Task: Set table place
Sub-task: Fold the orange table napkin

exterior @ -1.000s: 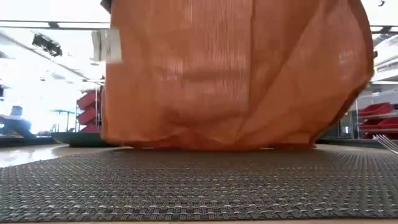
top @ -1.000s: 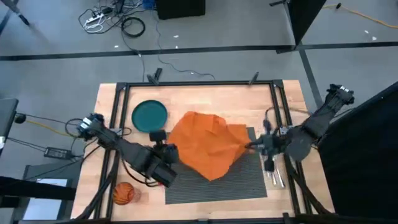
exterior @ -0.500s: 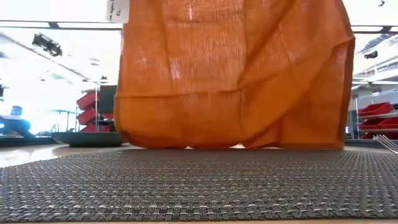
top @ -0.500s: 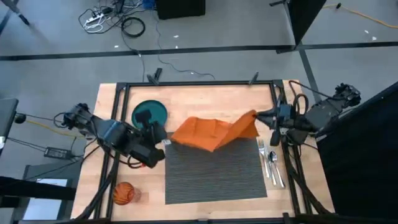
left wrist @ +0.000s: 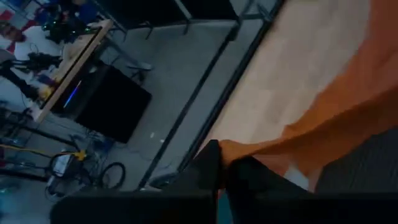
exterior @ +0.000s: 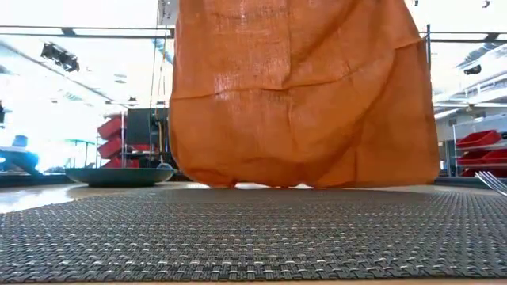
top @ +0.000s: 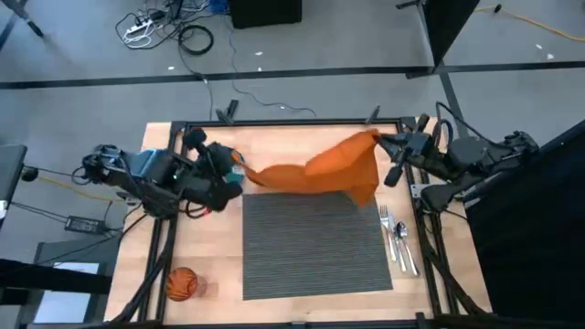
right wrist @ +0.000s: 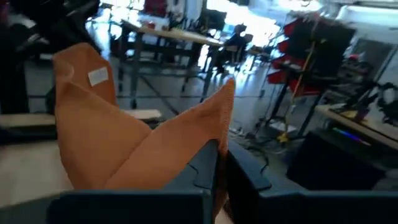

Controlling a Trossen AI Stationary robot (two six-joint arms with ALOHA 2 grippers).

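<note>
Light wood planks [top: 302, 146] frame your dark grey ribbed placemat [top: 315, 242]; the orange cloth napkin [top: 320, 171] hangs above its far edge, pinched by left gripper [top: 234, 174] and right gripper [top: 382, 141]. Limp, light: hold it by its corners.

Orange woven napkin [top: 324, 170], with a small white tag. Dark grey ribbed placemat [top: 313, 242]. Light wood plank table [top: 208, 247] edged in black. Silver cutlery [top: 398, 239] at the side. Orange cup [top: 181, 283] near the corner. Dark teal plate [exterior: 120, 176] in the low view.
</note>
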